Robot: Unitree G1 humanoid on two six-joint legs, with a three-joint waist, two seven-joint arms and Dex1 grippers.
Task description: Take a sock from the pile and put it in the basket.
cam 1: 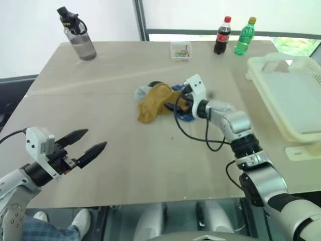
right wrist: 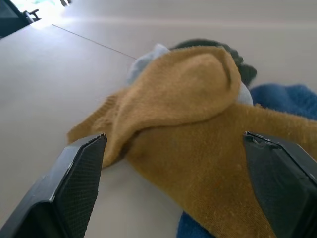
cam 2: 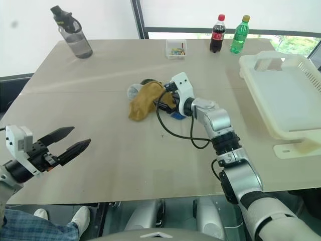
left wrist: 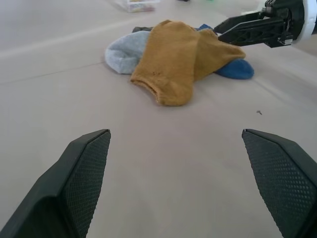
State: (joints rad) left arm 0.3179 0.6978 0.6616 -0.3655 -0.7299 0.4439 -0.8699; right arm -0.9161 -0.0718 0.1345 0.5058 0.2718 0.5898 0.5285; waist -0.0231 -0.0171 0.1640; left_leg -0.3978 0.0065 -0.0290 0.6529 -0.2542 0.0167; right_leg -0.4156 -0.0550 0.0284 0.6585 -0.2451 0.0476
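Socks lay in a loose pile (cam 1: pixel 161 100) near the middle of the table (cam 1: pixel 125 155), a mustard-yellow sock (right wrist: pixel 188 124) on top, with pale grey, blue and a bit of dark fabric showing under it. The right gripper (cam 1: pixel 176 102) sat at the pile's edge, fingers spread wide on either side of the yellow sock and holding nothing. The left gripper (cam 1: pixel 84 142) hung well apart from the pile, near the table's front edge, also wide open and empty.

Closing from there looked risky to me: the yellow sock was draped over the others, so the fingers might pinch two socks at once, or just drag the heap sideways.

The basket (cam 1: pixel 286 95) stood at the table's right side, cream-white, and what I could see of its inside held no sock. A small clear box (cam 1: pixel 180 50) of coloured bits sat at the far edge.
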